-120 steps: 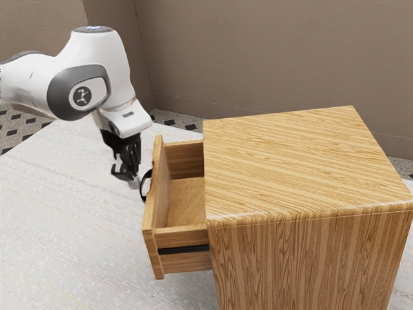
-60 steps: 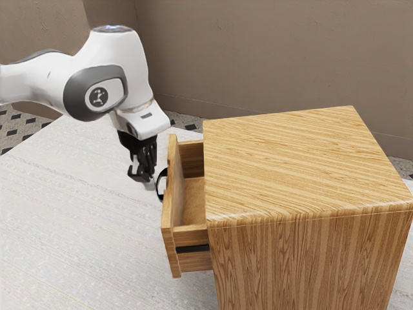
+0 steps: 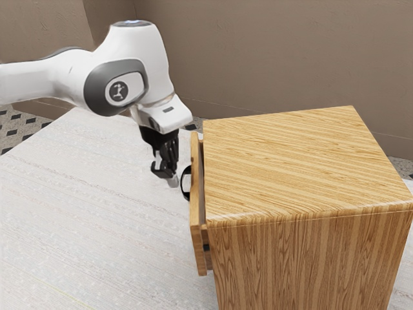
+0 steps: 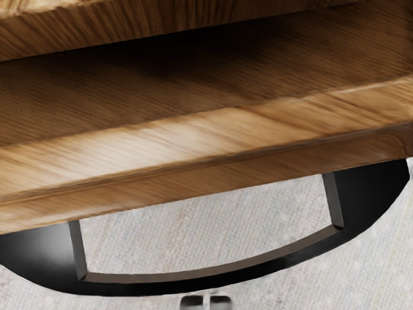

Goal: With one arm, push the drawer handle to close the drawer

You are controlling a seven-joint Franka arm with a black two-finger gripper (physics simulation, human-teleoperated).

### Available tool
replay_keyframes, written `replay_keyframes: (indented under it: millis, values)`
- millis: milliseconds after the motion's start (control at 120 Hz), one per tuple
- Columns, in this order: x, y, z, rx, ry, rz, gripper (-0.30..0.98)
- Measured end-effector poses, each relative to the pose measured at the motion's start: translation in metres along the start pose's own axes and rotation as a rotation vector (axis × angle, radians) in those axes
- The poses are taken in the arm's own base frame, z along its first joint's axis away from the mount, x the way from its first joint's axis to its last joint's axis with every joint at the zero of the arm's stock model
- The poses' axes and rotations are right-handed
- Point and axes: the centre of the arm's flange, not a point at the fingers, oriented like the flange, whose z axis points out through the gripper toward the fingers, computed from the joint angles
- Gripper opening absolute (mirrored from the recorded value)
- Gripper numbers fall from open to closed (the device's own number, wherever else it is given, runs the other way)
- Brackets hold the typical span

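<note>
"One drawer point(image 3: 196, 219): how far in?"

"Mostly closed; a narrow gap at the cabinet point(image 3: 303, 171) is left to push shut. Handle point(image 3: 186, 183): on the drawer's front, just beside my gripper point(image 3: 171, 180), fingers together, empty."

"Labels?"

"Arm point(image 3: 39, 81): dark emblem point(image 3: 119, 91), no writing I can read."

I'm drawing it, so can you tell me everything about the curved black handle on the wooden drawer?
The handle is smooth, a bit shiny, maybe metal or plastic. Its thin bar bows outward between two wider ends, which join the light-brown wooden drawer front. Pale tabletop shows through its opening. The black two-finger gripper is right beside it; I can't tell whether they touch.
</note>
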Motion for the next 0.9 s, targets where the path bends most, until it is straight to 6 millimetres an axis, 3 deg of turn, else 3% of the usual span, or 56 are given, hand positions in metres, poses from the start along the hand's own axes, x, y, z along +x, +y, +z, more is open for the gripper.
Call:
replay_keyframes:
  millis: [250, 433, 500, 550, 583, 642, 733, 775, 833, 900]
  values:
    - [0.026, 0.001, 0.006, 0.002, 0.017, 0.022, -0.10]
    - [0.025, 0.006, 0.006, 0.006, 0.012, 0.002, -0.10]
    - [0.016, 0.020, -0.010, 0.031, 0.011, -0.007, -0.10]
    - [0.008, 0.039, -0.038, 0.069, 0.018, -0.011, -0.10]
    - [0.001, 0.052, -0.059, 0.094, 0.023, -0.017, -0.10]
    - [-0.028, 0.062, -0.098, 0.134, 0.029, -0.067, -0.10]
    - [-0.109, 0.034, -0.142, 0.172, 0.001, -0.239, -0.10]
    - [-0.131, 0.020, -0.150, 0.174, -0.029, -0.278, -0.10]
    - [-0.147, 0.005, -0.145, 0.149, -0.073, -0.307, 0.03]
    - [-0.156, 0.001, -0.141, 0.121, -0.110, -0.319, 0.18]
